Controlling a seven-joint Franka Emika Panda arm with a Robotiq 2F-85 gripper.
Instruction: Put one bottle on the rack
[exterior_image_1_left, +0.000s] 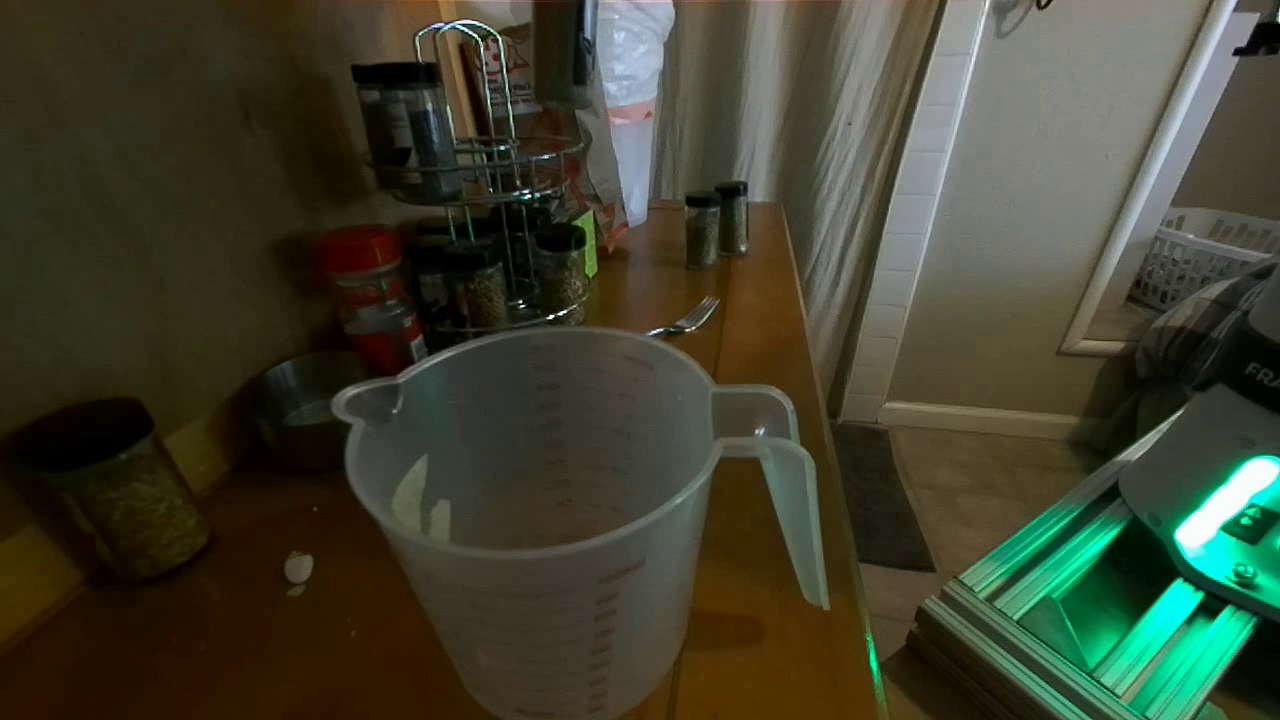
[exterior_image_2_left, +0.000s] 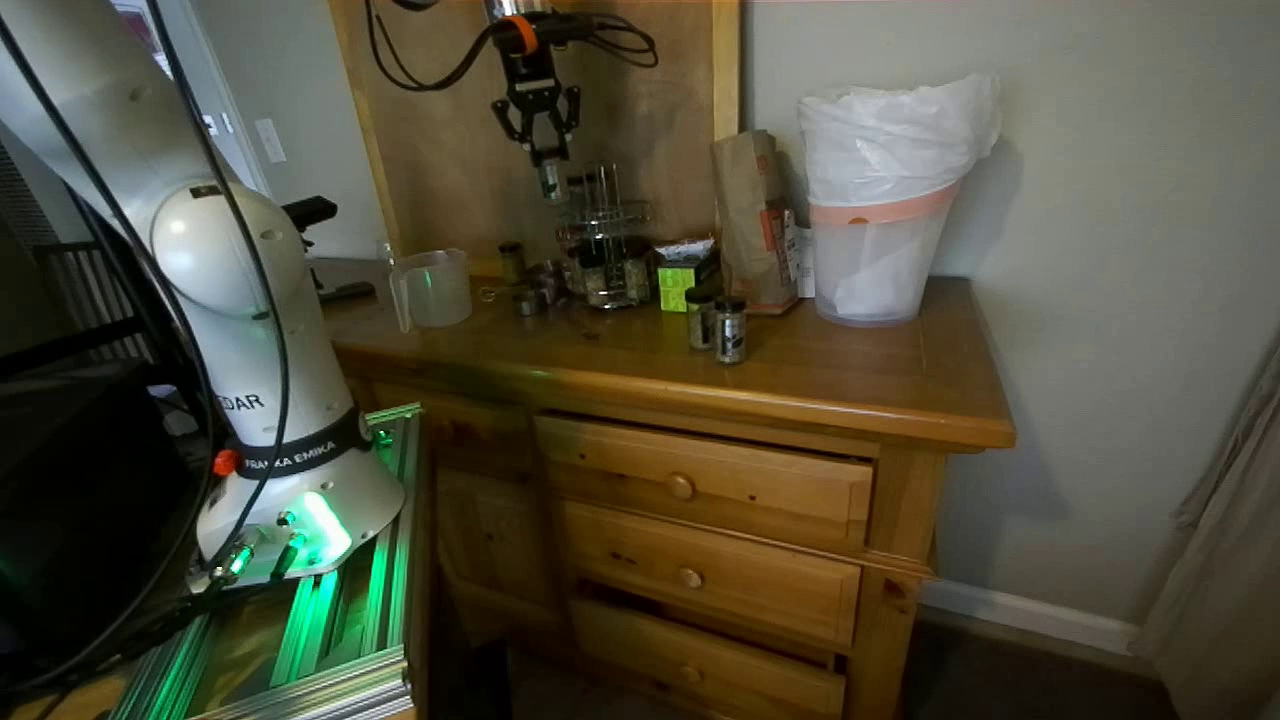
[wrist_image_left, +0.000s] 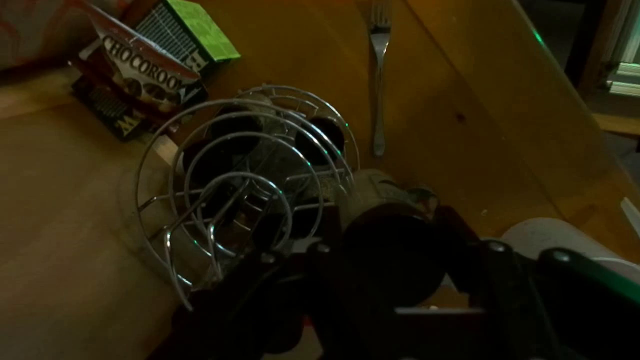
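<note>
Holding the bottle (exterior_image_2_left: 551, 184) by its cap end, your gripper (exterior_image_2_left: 551, 160) has its jaws narrowed on it; base hangs down, long axis near upright, slight lean. Rack (exterior_image_2_left: 605, 235) stands just left of the bottle in the wrist view; can't tell if you're over it. Probably next: shift rackward, straighten, lower without clipping it.

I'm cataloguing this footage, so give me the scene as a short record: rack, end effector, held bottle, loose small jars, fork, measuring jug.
Rack: upright, jars on both visible tiers
End effector: closed on the bottle
Bottle: held in the air near the rack, not yet set on a tier
Pair of small jars: standing on the tabletop
Fork: lying on the tabletop
Measuring jug: upright
</note>
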